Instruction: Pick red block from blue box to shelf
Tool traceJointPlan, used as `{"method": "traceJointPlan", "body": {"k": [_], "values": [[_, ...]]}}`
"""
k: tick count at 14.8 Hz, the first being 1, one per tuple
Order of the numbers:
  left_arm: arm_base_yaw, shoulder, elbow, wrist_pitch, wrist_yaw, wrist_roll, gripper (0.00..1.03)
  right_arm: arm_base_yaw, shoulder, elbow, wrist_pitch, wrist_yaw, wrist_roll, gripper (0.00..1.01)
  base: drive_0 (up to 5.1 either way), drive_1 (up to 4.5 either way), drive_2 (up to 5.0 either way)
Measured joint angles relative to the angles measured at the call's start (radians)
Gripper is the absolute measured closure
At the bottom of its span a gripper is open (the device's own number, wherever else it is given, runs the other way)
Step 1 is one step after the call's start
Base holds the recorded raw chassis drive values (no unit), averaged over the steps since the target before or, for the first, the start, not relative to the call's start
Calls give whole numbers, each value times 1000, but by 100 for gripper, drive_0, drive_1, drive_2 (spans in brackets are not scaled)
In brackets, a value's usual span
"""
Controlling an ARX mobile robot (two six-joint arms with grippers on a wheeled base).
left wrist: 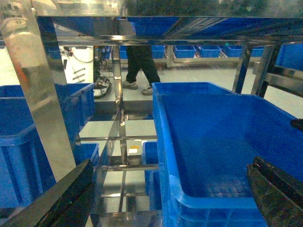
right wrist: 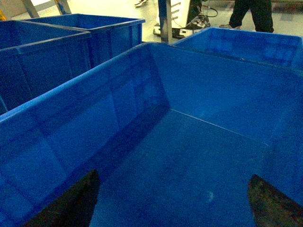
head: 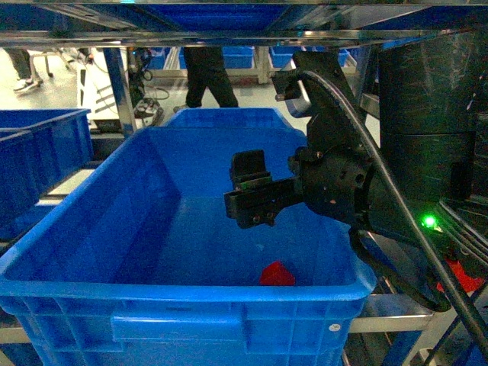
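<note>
Red block (head: 277,274): small, glossy red, angular top. It lies on the floor of the blue box (head: 91,229), close against the near wall toward the box's 5 o'clock corner. Only its upper part shows above the rim in the head view; stud not discernible. It does not appear in either wrist view.

Blue box is a deep blue tub with smooth inner walls and a thick rim, sitting on the shelf (left wrist: 42,94), whose shiny steel posts and rails frame it.

Right gripper (head: 252,194) hangs inside the box opening, above and at about 11 o'clock from the block, well apart from it. Its jaws stand wide, nothing between them; both dark tips show at the right wrist view's bottom corners.

Left gripper (left wrist: 170,198): fingers spread wide, empty, outside the box's near-left corner.

Other blue crates (right wrist: 57,33) stand at 9 o'clock.
</note>
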Motion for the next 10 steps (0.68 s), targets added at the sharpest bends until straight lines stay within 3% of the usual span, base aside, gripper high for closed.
{"method": "traceJointPlan", "body": {"k": [1, 2, 7, 10], "values": [[0, 0, 0, 0, 0, 0, 5, 0, -1, 0, 0, 0, 0, 5, 0, 0, 0], [0, 0, 0, 0, 0, 0, 5, 0, -12, -5, -1, 0, 0, 2, 0, 0, 0], [0, 0, 0, 0, 0, 0, 5, -22, -126, -62, -15, -18, 10, 3, 0, 0, 0], [0, 0, 0, 0, 0, 0, 5, -61, -151, -83, -45, -44, 45, 3, 0, 0, 0]]}}
